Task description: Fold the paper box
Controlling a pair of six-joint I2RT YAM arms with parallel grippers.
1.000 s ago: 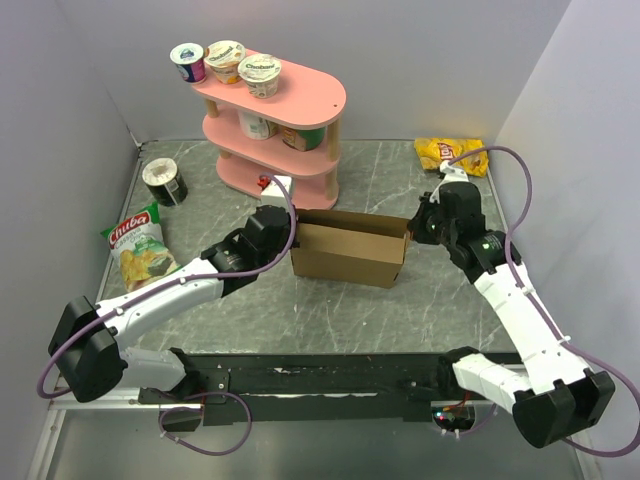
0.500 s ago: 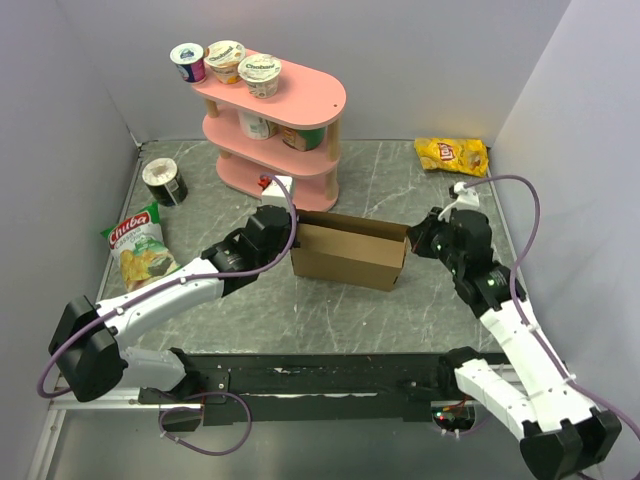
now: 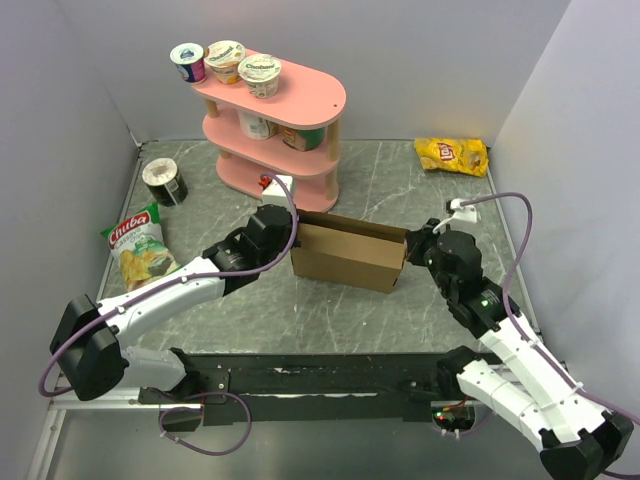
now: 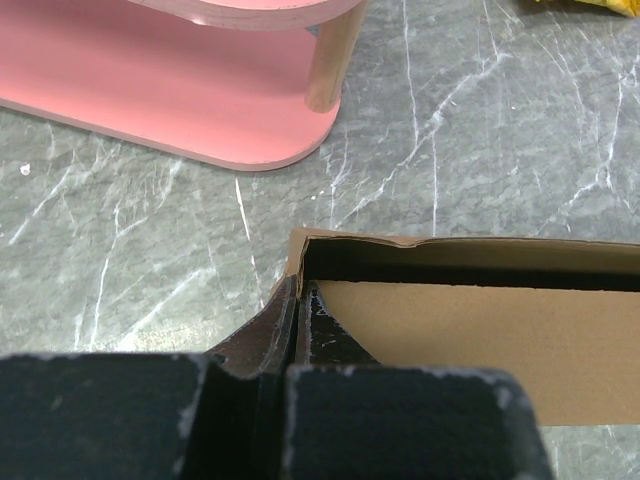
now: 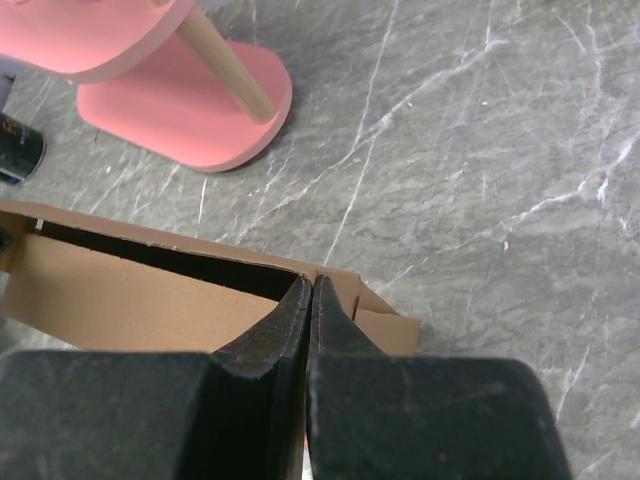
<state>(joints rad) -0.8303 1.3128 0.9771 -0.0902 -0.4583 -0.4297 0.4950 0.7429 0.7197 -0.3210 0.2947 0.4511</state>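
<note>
The paper box (image 3: 348, 256) is brown cardboard and stands open-topped on the marble table in front of the pink shelf. My left gripper (image 3: 293, 242) is shut on the box's left end wall; the left wrist view shows the thin cardboard pinched between the fingertips (image 4: 298, 292), with the box's inside (image 4: 470, 330) to the right. My right gripper (image 3: 408, 247) is shut on the box's right end wall at its far corner (image 5: 311, 286). A small flap (image 5: 385, 330) sticks out just right of it.
A pink three-tier shelf (image 3: 290, 130) with yogurt cups stands right behind the box. A dark can (image 3: 164, 181) and a green chip bag (image 3: 138, 245) lie at the left. A yellow chip bag (image 3: 452, 154) lies at the back right.
My right arm has swung nearer and lower, with its gripper staying at the box's right end. The box's opening looks narrower. The left arm has barely moved.
</note>
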